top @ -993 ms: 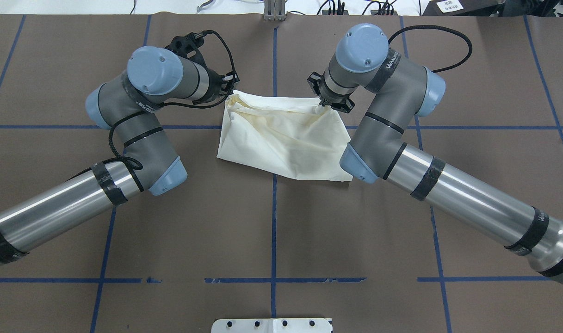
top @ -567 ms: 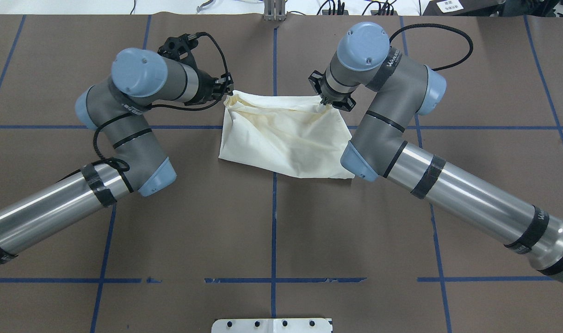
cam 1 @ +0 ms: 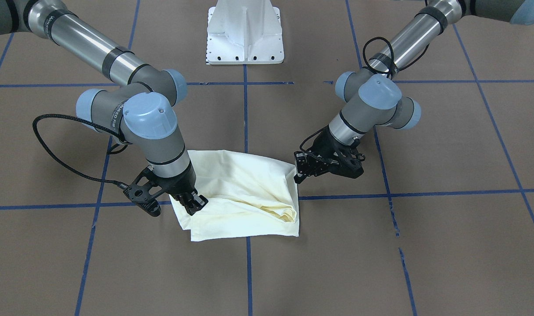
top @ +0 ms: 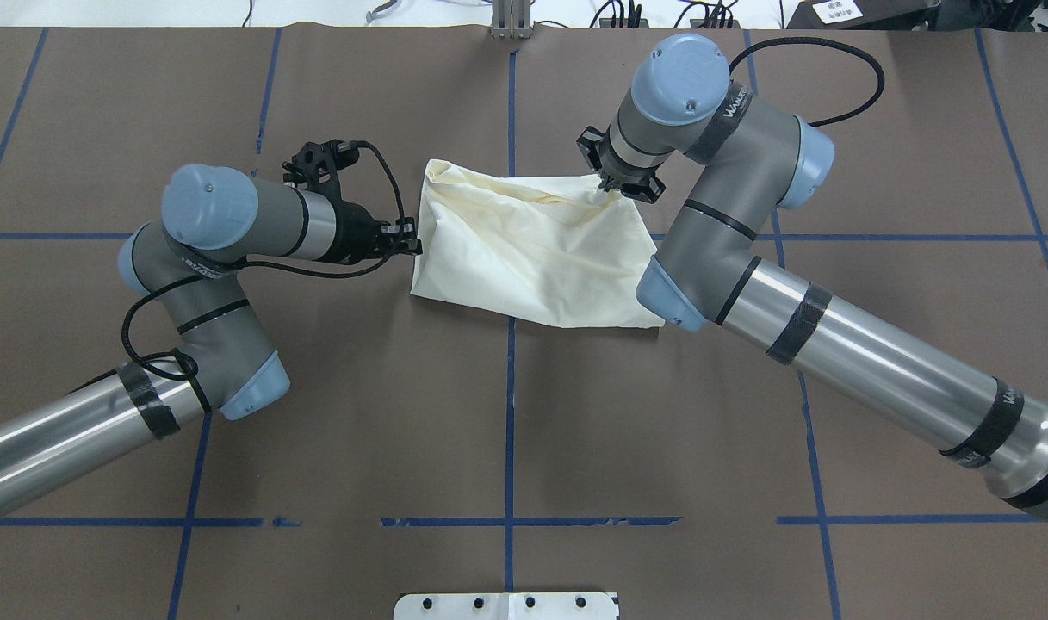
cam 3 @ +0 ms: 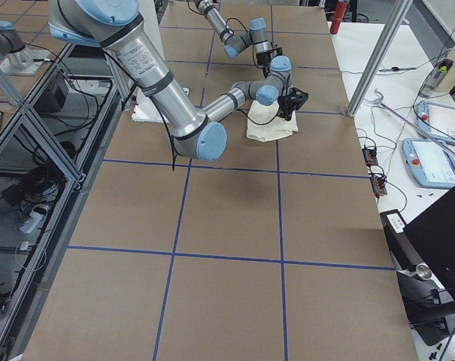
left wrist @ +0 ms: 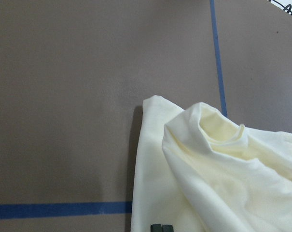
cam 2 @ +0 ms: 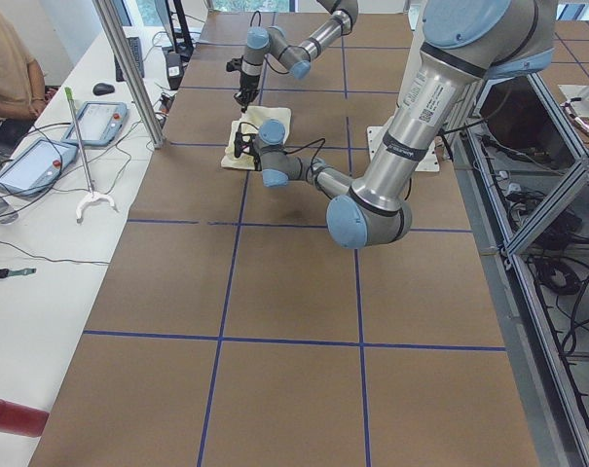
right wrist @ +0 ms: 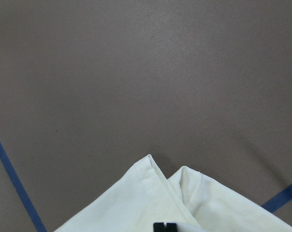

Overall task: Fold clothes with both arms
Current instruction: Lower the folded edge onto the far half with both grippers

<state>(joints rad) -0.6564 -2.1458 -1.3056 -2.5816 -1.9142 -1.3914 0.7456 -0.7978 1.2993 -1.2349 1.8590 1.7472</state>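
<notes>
The cream shirt (top: 532, 250) lies folded in a rough rectangle on the brown table, plain side up; its print is hidden. It also shows in the front view (cam 1: 245, 193) and in both wrist views (left wrist: 223, 174) (right wrist: 150, 203). My left gripper (top: 416, 241) (cam 1: 298, 169) sits low at the shirt's left edge, fingers shut. The shirt's far-left corner (top: 436, 170) lies slack in a lump. My right gripper (top: 608, 182) (cam 1: 195, 204) is shut on the shirt's far-right corner, and the cloth pulls toward it.
The white pedestal base (cam 1: 245, 35) stands at the robot's side of the table. Blue tape lines (top: 511, 430) cross the brown table. A side bench with tablets (cam 2: 94, 122) and a seated person (cam 2: 2, 68) lies beyond the far edge.
My left gripper has let go of the shirt's far-left corner and drawn back and left along the shirt's left edge. The corner has dropped. My right gripper has stayed on its corner.
</notes>
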